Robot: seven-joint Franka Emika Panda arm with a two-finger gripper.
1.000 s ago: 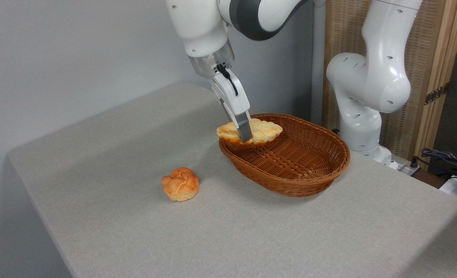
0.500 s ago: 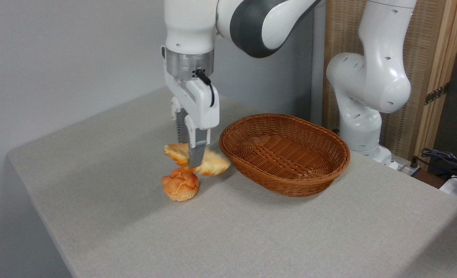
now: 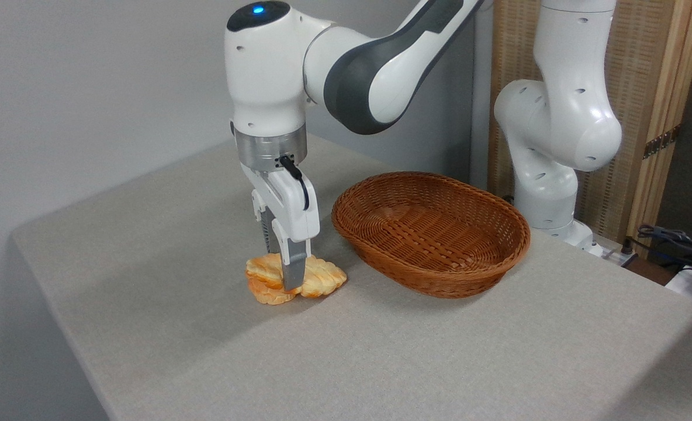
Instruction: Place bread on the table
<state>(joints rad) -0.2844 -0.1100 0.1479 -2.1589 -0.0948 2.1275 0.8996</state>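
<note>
The bread (image 3: 322,276), a pale golden braided loaf, lies low over the grey-beige table (image 3: 206,351), left of the basket. My gripper (image 3: 290,283) points straight down and is opening around the bread at its middle. The loaf presses on top of a small round orange bun (image 3: 264,294), which shows only as a sliver under its left end. The far finger shows left of the near one, its tip hidden behind the bread.
A brown oval wicker basket (image 3: 433,231) stands just right of the bread, with nothing in it. The arm's white base (image 3: 547,146) rises at the back right, with cables (image 3: 679,245) past the table's right edge. The table's left edge lies near.
The gripper carried the bread out of the basket, leftward, then down onto the round bun, which is now mostly covered.
</note>
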